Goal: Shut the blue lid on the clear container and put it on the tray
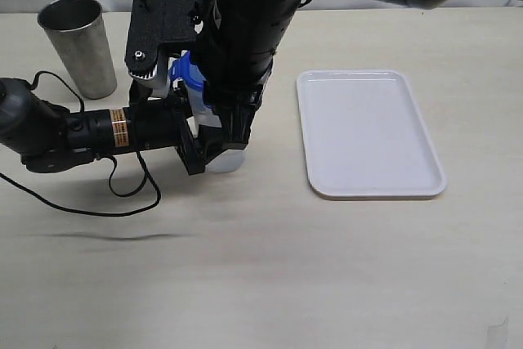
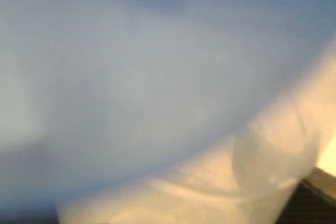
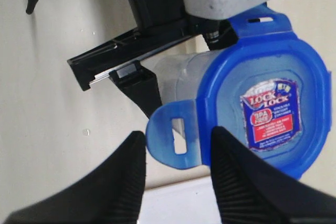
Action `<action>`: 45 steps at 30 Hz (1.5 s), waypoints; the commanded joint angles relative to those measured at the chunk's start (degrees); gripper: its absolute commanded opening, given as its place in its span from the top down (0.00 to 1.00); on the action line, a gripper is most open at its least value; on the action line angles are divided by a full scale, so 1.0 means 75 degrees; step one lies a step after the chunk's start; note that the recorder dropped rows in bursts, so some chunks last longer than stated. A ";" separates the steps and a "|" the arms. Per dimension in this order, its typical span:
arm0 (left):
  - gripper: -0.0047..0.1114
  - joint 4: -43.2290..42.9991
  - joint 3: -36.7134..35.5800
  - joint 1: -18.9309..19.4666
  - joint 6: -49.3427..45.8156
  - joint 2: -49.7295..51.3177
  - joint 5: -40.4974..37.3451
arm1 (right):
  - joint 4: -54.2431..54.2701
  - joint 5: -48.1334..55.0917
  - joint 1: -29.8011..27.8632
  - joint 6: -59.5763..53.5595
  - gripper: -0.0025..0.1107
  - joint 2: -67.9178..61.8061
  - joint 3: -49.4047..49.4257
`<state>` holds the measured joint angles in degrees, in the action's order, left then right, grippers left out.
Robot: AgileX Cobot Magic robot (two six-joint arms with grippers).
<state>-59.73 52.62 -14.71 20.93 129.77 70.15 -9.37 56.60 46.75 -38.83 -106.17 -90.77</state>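
The blue lid with its red-and-blue sticker sits on top of the clear container. One lid flap sticks out sideways between the pads of my open right gripper, which straddles it without pinching. My left gripper reaches in from the left and is shut on the clear container. The right arm covers most of the container, leaving only the blue lid edge and the container's pale base showing. The left wrist view is a blur of blue lid and translucent wall. The tray lies to the right.
A grey metal cup stands at the back left. The left arm's black cable loops over the table in front of it. A white edge of the tray shows below the right fingers.
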 commanded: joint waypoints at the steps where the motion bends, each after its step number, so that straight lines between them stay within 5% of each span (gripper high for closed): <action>1: 0.96 -0.0029 0.0021 -0.0001 0.0032 0.0009 -0.0025 | -0.0128 -0.0203 0.0002 0.0122 0.64 -0.0140 0.0037; 17: 0.96 -0.0012 0.0021 -0.0001 0.0032 0.0009 -0.0025 | 0.0115 0.0209 0.0002 0.0298 0.64 -0.0173 0.0022; 22: 0.96 -0.0027 0.0021 -0.0001 0.0032 0.0009 -0.0025 | 0.0101 0.0150 0.0002 0.0509 0.50 -0.0173 -0.0126; 40: 0.96 -0.0027 0.0021 -0.0001 0.0032 0.0009 -0.0025 | 0.0562 0.0862 0.0002 0.0410 0.50 -0.0060 -0.0695; 45: 0.96 -0.0112 0.0021 -0.0001 0.0045 0.0009 -0.0025 | 0.0509 0.0149 0.0002 0.0375 0.62 0.0027 -0.0680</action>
<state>-59.63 52.62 -14.71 20.58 129.77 70.04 -5.46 59.96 46.84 -35.40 -106.32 -95.67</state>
